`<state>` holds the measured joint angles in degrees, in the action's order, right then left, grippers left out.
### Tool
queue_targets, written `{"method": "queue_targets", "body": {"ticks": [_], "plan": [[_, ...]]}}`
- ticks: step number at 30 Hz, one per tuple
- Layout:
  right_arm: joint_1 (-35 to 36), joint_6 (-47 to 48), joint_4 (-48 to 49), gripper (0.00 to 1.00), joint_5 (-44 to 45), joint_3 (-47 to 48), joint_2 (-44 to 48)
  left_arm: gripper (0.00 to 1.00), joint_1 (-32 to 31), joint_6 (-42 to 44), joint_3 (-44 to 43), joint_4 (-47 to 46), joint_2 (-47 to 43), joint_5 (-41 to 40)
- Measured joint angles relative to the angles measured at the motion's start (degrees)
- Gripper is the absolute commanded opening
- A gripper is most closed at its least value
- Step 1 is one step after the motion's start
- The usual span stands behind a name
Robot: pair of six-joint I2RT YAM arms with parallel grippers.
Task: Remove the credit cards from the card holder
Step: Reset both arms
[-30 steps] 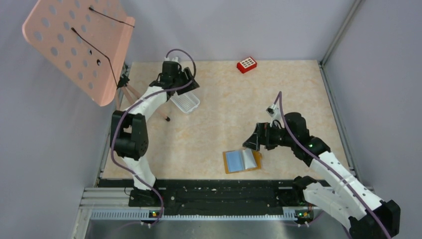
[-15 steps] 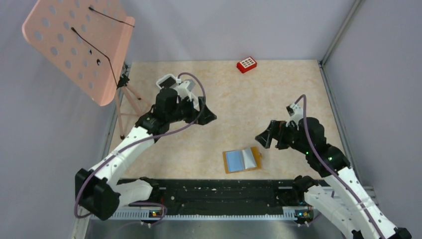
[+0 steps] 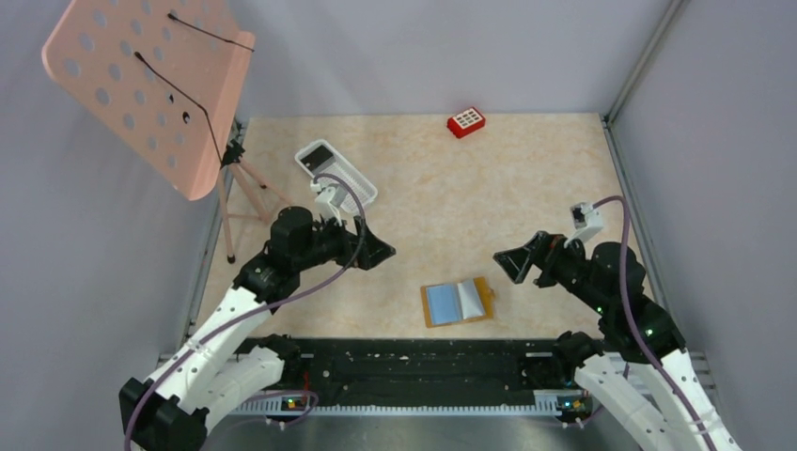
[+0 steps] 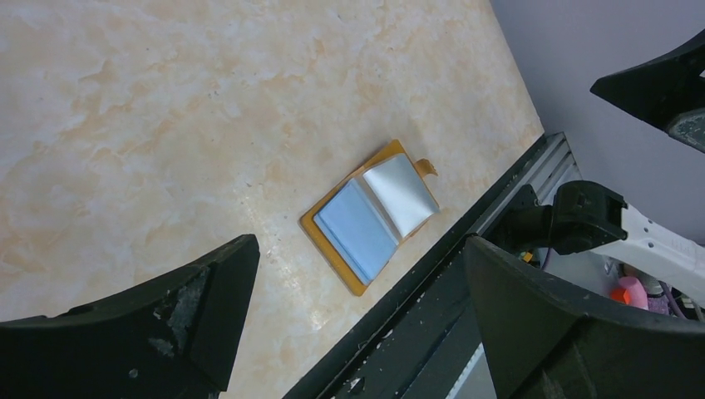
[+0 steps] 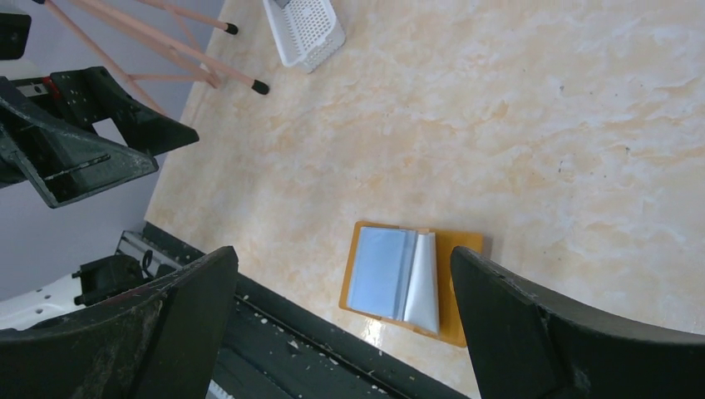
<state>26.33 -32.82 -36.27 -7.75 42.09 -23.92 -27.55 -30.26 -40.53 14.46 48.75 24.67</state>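
The card holder (image 3: 457, 302) lies open on the table near the front edge, tan-brown with light blue and clear sleeves up. It also shows in the left wrist view (image 4: 370, 218) and the right wrist view (image 5: 411, 283). One dark grey credit card (image 3: 319, 153) lies in the far end of the white mesh tray (image 3: 350, 186). No card shows in the holder's sleeves. My left gripper (image 3: 381, 249) is open and empty, above the table left of the holder. My right gripper (image 3: 508, 262) is open and empty, up and right of the holder.
A pink perforated stand (image 3: 141, 85) on thin tripod legs (image 3: 246, 193) stands at the back left. A small red block (image 3: 466, 122) sits at the far edge. A black rail (image 3: 423, 362) runs along the near edge. Grey walls close in both sides.
My left arm has swung from the tray at the back left towards the front, uncovering the tray and the card in it. My right arm has drawn back to the right. The holder has not moved.
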Motion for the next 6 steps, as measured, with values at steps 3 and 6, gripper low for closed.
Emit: {"method": "queue_targets", "body": {"ticks": [3,6], "plan": [[0.0,-0.5,0.2,0.99,0.1,-0.1,0.4,0.99,0.0,-0.1,0.5,-0.4,-0.8,0.0],[0.0,-0.9,0.2,0.99,0.2,-0.1,0.4,0.99,0.0,-0.1,0.5,-0.8,-1.0,0.0]]}}
